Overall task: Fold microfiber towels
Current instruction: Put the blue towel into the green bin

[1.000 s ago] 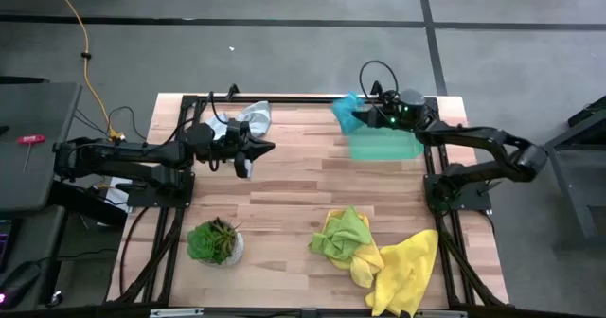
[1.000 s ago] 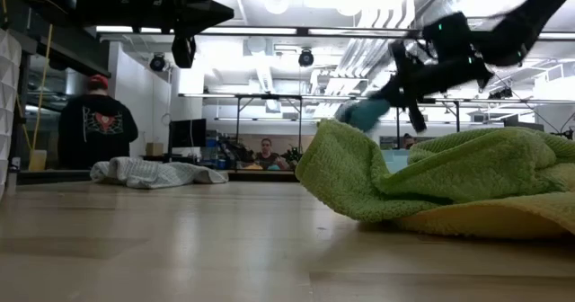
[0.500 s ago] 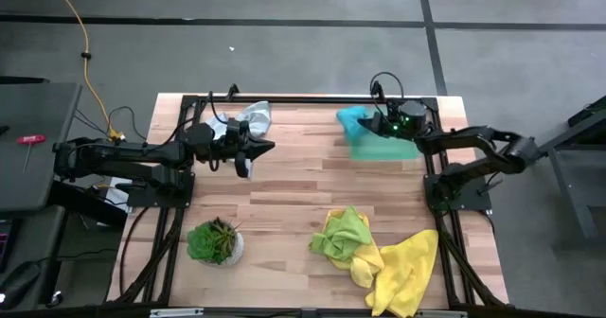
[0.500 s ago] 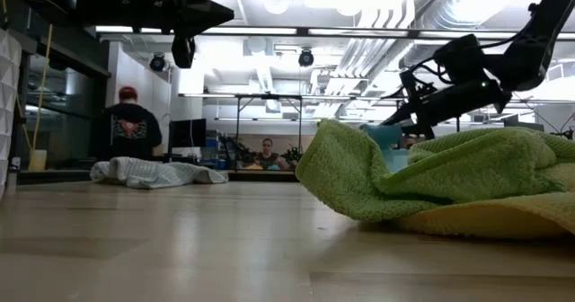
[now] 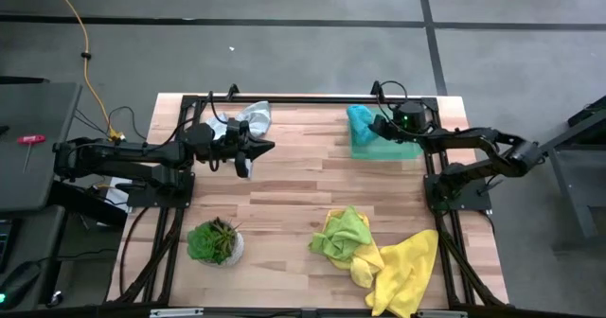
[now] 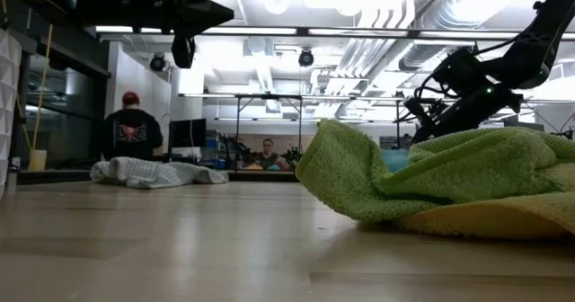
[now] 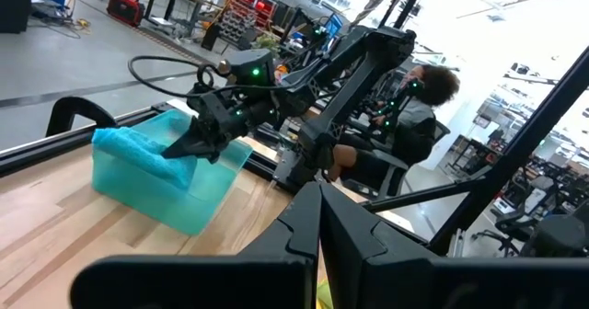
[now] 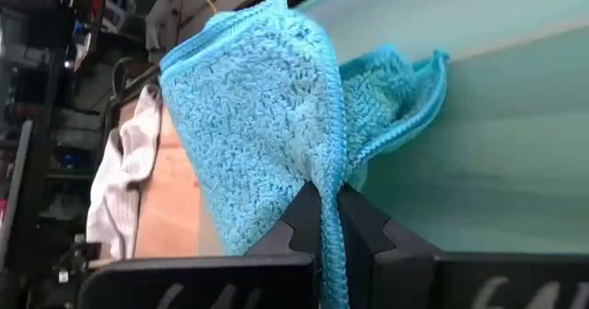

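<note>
Wooden worktop (image 5: 284, 185) carried four cloths: grey-white towel (image 5: 254, 116) at the far edge, lime towel (image 5: 347, 231) and yellow towel (image 5: 407, 271) heaped near the front. Right gripper (image 5: 373, 126) was clamped on the teal towel (image 5: 361, 121), holding it bunched over the green tray (image 5: 398, 150). Left gripper (image 5: 267, 148) hung closed and empty above mid-worktop. Placing looked to be the step; releasing squarely onto the tray seemed next.

The teal towel (image 8: 267, 116) is nubbly looped cloth with a stitched hem; the tray (image 8: 479, 143) beneath looks like smooth translucent plastic (faintly glossy). The tabletop (image 5: 294, 195) is pale wood strips, satin-finished. The lime towel (image 6: 422, 181) looks fuzzy.
</note>
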